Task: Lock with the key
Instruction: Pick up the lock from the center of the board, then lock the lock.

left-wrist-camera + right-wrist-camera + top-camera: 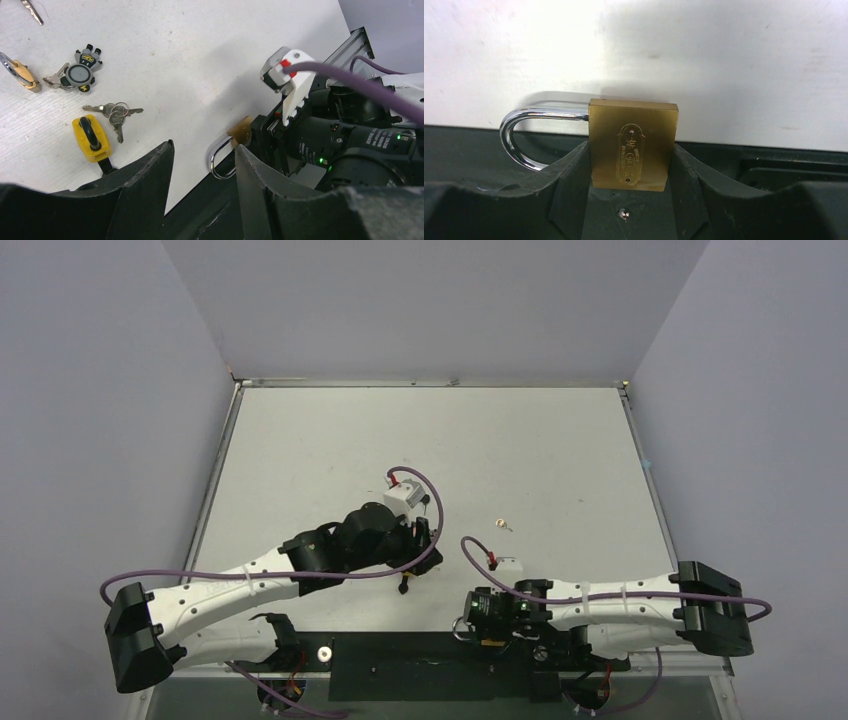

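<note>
**Maybe the key will not find its hole**

Right now the right claw (631, 152) is pinched on the brass padlock (633, 142), with one finger on each side. From above, the lock sits at 6 o'clock, by the near edge of the table (420, 440).

In the right wrist view its silver loop (516, 137) sticks out toward 9 o'clock. A finger hides the loop's lower end, so I cannot tell if the lock is open.

No keyhole shows. If it is on the 3 o'clock side, the finger there covers it and no key can go in. The fingers hold only the lower half, so a push from a key could tip the lock or make it slip.

The left claw (204, 146) is partly open and holds nothing. Toward 9 o'clock from it lie a key bunch (114, 111), a toy robot tag (80, 72) with more keys, and a second padlock (20, 75). It could grab the wrong key.
</note>
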`<state>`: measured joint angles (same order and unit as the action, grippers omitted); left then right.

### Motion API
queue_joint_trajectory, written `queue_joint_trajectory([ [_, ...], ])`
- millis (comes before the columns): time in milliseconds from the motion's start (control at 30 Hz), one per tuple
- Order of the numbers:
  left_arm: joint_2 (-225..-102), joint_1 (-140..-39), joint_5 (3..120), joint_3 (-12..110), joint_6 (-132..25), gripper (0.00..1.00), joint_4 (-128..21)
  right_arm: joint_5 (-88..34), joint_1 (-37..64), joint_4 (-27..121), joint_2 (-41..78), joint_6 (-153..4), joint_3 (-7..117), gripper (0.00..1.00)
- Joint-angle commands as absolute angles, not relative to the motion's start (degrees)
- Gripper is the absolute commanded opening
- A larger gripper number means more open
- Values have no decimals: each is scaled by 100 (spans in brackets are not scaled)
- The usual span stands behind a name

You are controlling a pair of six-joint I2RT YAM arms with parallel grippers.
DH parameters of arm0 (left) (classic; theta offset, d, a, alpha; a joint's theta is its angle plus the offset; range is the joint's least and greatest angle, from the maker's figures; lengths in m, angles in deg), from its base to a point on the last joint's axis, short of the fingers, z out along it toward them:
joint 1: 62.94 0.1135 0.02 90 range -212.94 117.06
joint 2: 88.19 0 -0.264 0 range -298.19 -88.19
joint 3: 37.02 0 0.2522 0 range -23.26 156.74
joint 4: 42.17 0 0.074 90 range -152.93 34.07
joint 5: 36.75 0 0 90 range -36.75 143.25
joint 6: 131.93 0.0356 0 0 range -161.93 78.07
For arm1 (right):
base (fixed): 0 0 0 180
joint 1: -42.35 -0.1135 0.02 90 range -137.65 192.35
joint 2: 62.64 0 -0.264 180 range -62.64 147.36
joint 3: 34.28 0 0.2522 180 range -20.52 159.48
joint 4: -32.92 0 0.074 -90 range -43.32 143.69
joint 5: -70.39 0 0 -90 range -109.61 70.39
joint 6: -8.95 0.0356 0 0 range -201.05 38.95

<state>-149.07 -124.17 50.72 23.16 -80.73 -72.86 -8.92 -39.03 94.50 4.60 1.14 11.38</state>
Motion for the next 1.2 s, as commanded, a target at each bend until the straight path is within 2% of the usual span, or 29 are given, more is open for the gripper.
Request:
queue_joint_trajectory([
  [0,-14984,-12357,5165,2418,-8176,46,-7023,-424,-3573,9237,13,-171,1163,6],
  [167,-15100,-12299,5319,2313,-8204,46,-6888,-11,-3271,9577,-335,-441,1444,3],
  [333,-15282,-12101,6018,2233,-8224,46,-6521,647,-2969,9827,-814,-871,1993,3],
  [667,-15397,-11493,7019,2874,-7760,49,-6519,1819,-2594,9936,-1175,-2001,3224,2],
  [933,-15409,-11270,7569,3173,-7848,49,-6264,1936,-2457,9738,-1030,-2514,3673,2],
  [1167,-15610,-11254,7532,3216,-7865,49,-6224,1941,-2424,9620,-1034,-2641,3854,2],
])
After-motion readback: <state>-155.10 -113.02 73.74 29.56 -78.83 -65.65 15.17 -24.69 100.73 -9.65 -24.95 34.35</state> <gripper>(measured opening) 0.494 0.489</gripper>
